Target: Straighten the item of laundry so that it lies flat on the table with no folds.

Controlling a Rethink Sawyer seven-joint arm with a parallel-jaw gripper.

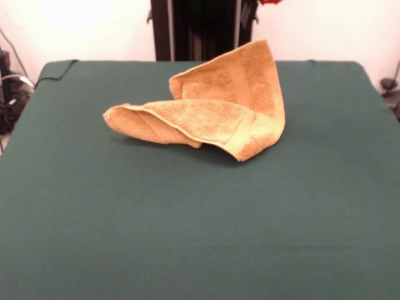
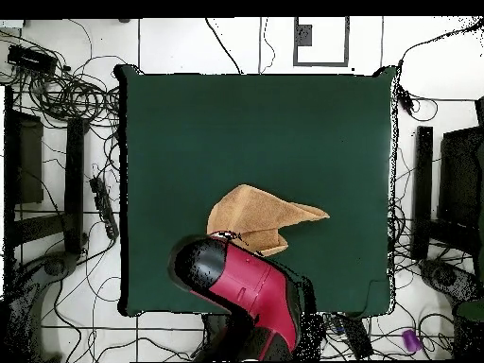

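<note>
The orange-tan towel (image 1: pixel 212 109) lies crumpled on the green table (image 1: pixel 200 237), near the middle from left to right, towards the far side. One corner stands up in a peak and another part is folded over to the left in a roll. A woven border band shows along the front fold. In the overhead view the towel (image 2: pixel 260 216) is a folded pointed shape on the table (image 2: pixel 255 132). My red and black arm (image 2: pixel 248 293) overlaps its near edge and hides the gripper beneath it. In the front view only a red tip of the gripper (image 1: pixel 270 2) shows at the top edge, above the peak and apart from it.
The robot's black pedestal (image 1: pixel 200 28) stands behind the table's far edge. Cables and dark equipment (image 2: pixel 66 95) lie on the floor around the table. A black cable (image 1: pixel 56 72) runs over the table's far left corner.
</note>
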